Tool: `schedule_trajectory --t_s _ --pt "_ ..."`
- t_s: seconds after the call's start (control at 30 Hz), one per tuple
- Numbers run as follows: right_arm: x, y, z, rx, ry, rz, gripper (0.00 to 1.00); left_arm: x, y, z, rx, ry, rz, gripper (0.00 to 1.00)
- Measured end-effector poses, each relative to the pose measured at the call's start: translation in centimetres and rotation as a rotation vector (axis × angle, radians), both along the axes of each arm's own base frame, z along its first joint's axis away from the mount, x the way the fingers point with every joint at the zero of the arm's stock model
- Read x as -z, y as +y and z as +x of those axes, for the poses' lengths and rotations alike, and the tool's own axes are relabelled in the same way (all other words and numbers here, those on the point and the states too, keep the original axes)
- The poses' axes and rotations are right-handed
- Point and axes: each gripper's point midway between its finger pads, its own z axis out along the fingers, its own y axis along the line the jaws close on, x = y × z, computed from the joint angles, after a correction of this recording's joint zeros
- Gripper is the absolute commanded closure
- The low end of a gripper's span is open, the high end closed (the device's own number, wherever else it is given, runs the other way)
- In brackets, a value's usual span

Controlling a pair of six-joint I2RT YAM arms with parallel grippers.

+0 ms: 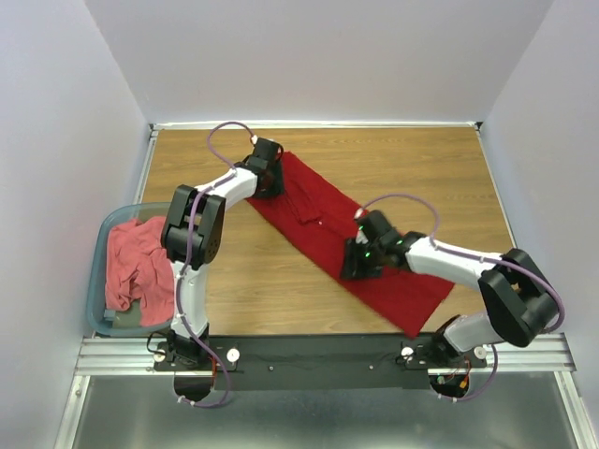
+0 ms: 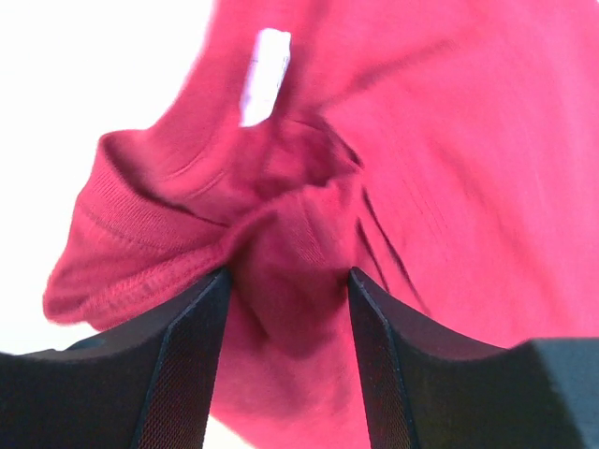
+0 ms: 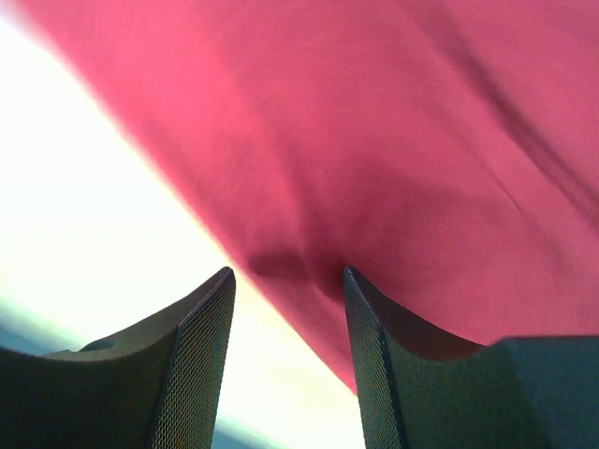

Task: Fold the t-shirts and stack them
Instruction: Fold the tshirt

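At the near right of the table (image 1: 281,299), our right arm bends left and sets its gripper (image 1: 359,265) down at the near edge of the red shirt (image 1: 323,223), jaws apart and holding nothing. At left, the pink shirt (image 1: 136,262) lies crumpled in the tub (image 1: 97,281). Farther back, our outstretched left gripper (image 1: 267,182) is open at the red shirt's bunched collar.

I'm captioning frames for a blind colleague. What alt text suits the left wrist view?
The left gripper holds its black fingers apart over a bunched fold of a red shirt. The shirt's ribbed edge and white label show above, against a washed-out bright background.
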Motion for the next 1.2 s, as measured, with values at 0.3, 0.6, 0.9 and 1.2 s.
schedule_trajectory --t_s 0.3,0.6,0.9,1.2 --pt "-4.3 7.0 -4.9 -0.165 0.044 0.153 0.41 -1.7 -1.7 3.3 0.057 -0.022 -0.017 0.25" --pt "-14.6 11.5 9.1 -0.17 -0.29 0.283 0.55 -17.9 3.4 -0.6 -0.043 -0.369 -0.044 0.04" --pt "-8.4 14.4 18.0 -0.231 -0.216 0.303 0.62 -28.2 11.0 -14.1 -0.183 -0.838 -0.093 0.02" --pt "-3.2 18.1 21.0 -0.311 -0.156 0.369 0.62 -23.1 13.1 -19.7 -0.181 -0.882 -0.077 0.02"
